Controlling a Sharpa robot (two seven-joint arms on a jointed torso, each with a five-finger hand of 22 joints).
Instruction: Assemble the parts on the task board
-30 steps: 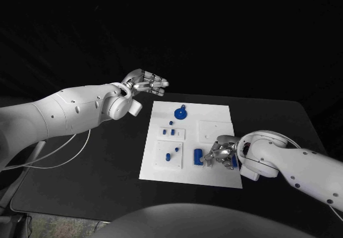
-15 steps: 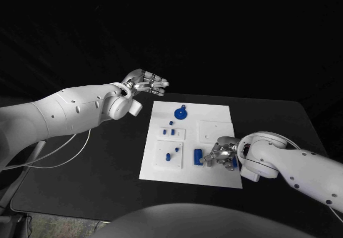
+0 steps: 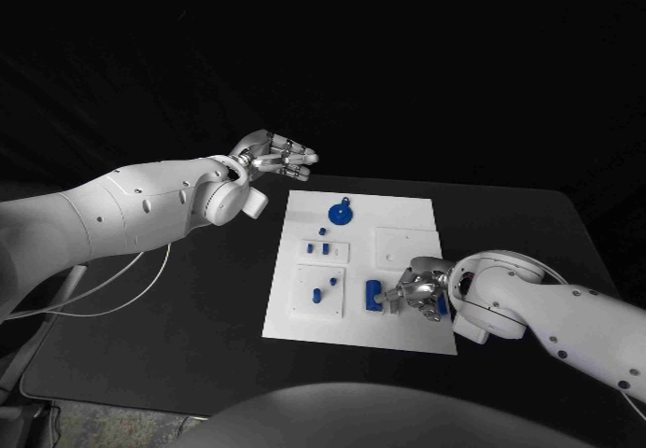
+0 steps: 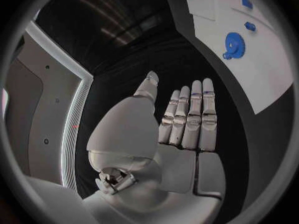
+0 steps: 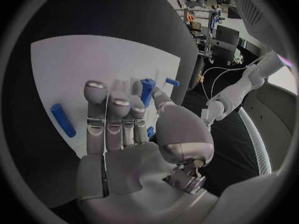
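Note:
The white task board (image 3: 353, 317) lies in the middle of the table. A blue gear (image 3: 341, 214) sits at its far end, also seen as the blue gear (image 4: 234, 45). Small blue pegs (image 3: 317, 249) stand in the left-hand blocks. A blue cylinder (image 3: 373, 295) lies near the front, beside my right hand (image 3: 420, 289). That hand (image 5: 124, 129) hovers low over the board. The lying cylinder (image 5: 64, 120) is just past its fingers. My left hand (image 3: 276, 156) is raised off the board's far left corner, fingers straight, holding nothing.
Another small blue piece (image 3: 441, 306) lies by the right hand near the board's right edge. A raised white square (image 3: 402, 245) occupies the board's right middle. The black table (image 3: 175, 308) spreads wide on both sides of the board.
The right hand has shifted very slightly over the board's near right part. The left hand and the parts on the board have stayed where they were.

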